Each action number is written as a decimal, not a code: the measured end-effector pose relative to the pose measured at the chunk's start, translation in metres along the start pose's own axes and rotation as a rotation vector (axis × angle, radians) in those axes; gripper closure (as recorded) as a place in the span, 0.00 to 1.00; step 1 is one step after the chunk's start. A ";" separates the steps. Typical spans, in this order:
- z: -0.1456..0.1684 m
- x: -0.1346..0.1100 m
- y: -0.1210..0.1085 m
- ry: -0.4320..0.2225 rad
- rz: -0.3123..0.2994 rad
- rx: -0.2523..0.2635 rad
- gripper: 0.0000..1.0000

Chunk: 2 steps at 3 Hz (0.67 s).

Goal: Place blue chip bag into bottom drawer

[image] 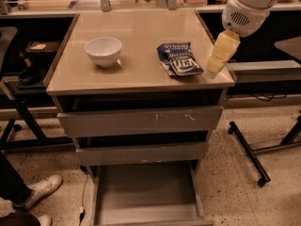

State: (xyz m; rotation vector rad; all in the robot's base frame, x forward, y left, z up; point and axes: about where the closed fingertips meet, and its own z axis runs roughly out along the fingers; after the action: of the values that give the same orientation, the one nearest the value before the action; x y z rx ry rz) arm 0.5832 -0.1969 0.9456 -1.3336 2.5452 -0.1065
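Camera view: grey drawer cabinet point(141, 121) with a tan top. The bottom drawer point(146, 194) stands pulled out, nothing visible on its floor (so the opening step looks done). The robot arm point(249, 6) reaches in from the upper right. Its gripper point(215, 65) hangs over the top's right edge, just beside the blue chip bag point(178, 59), contact uncertain. Grasp state: open, holding nothing. The bag lies flat on the cabinet top, right of the white bowl point(103, 51), well apart from it. Judged progress: early. Grasp, lift, carry down and release are all left.
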 end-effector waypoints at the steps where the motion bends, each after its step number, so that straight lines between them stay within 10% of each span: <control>1: 0.013 -0.019 -0.006 -0.031 0.034 0.003 0.00; 2: 0.034 -0.050 -0.022 -0.062 0.129 -0.006 0.00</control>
State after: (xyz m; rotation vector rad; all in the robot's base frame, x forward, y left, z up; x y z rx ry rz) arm 0.6369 -0.1672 0.9274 -1.1526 2.5724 -0.0319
